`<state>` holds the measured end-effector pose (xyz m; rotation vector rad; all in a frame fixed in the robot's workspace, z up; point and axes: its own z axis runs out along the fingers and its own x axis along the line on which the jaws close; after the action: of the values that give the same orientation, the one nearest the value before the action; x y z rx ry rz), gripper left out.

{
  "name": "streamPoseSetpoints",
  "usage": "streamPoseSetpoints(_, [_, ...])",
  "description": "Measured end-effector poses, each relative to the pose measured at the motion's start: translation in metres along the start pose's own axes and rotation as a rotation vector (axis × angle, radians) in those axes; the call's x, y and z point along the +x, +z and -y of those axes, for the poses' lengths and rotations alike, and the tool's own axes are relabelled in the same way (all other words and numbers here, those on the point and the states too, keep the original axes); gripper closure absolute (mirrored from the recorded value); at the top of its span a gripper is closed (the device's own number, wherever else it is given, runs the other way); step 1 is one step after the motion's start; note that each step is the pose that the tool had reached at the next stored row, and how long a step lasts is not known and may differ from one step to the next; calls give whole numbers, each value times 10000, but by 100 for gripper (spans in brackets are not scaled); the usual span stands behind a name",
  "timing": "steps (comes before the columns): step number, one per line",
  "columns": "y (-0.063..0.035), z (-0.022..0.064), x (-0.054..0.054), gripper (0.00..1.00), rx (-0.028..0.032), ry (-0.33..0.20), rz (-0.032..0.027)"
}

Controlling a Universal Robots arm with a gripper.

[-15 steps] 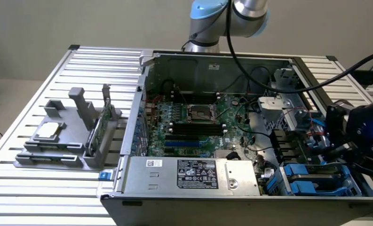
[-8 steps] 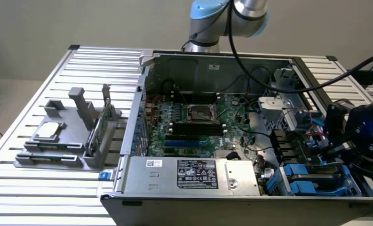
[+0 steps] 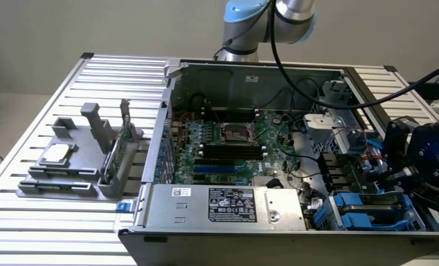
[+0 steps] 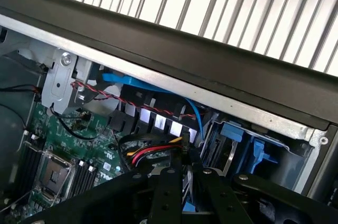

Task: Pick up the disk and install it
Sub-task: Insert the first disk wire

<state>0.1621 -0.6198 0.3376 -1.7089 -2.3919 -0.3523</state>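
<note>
Wrist view: hand (image 4: 188,174) over drive bay, motherboard (image 4: 63,166) beyond; grip state cannot tell. Exterior view: blue-railed disk (image 3: 356,211) sits in bay at open computer case (image 3: 204,233) front corner, exterior view's right. Slatted metal table (image 3: 49,111), beige wall (image 3: 93,27).

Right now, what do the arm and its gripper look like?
The arm is silver-grey tubing with light blue joint caps, and a thick black cable trails from it. The gripper is black: slim flat jaws on link bars pinned with small round bolts.
</note>
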Motion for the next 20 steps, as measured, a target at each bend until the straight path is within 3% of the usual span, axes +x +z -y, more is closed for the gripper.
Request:
streamPoseSetpoints(14, [-25, 16, 2, 83, -66, 274, 20])
streamPoseSetpoints(20, [-29, 25, -3, 83, -4, 396, 8])
